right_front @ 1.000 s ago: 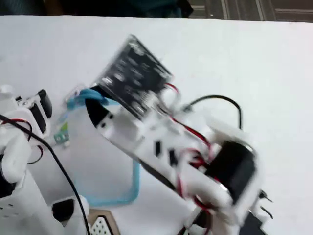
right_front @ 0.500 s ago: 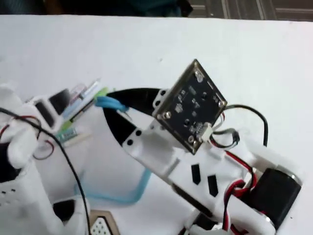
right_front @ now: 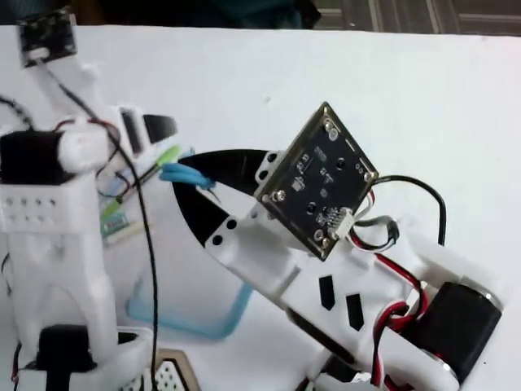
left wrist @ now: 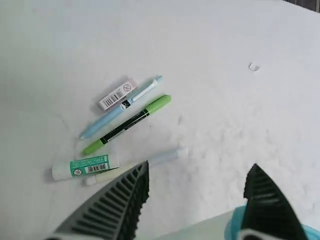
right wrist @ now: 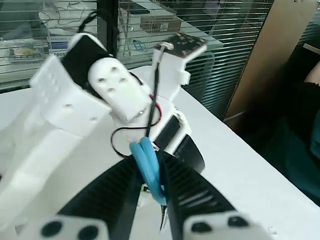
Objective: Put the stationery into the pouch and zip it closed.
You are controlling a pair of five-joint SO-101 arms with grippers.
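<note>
So the right tool point(right wrist: 150, 171) was clamped on the blue pouch point(right_front: 181, 172) edge, and the left tool point(left wrist: 196, 171) hung apart over the pens point(left wrist: 128, 125) on the desk point(left wrist: 225, 100).

Left claw point(left wrist: 195, 197) spread wide, arm upright; right claw point(right wrist: 150, 167) clamped tight.

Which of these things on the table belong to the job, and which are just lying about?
Job:
pouch, gripped by the right end effector
eraser
blue pen
green marker
tube with a green label
pale pen

Lying about:
small scrap
perforated board at the near table edge
</note>
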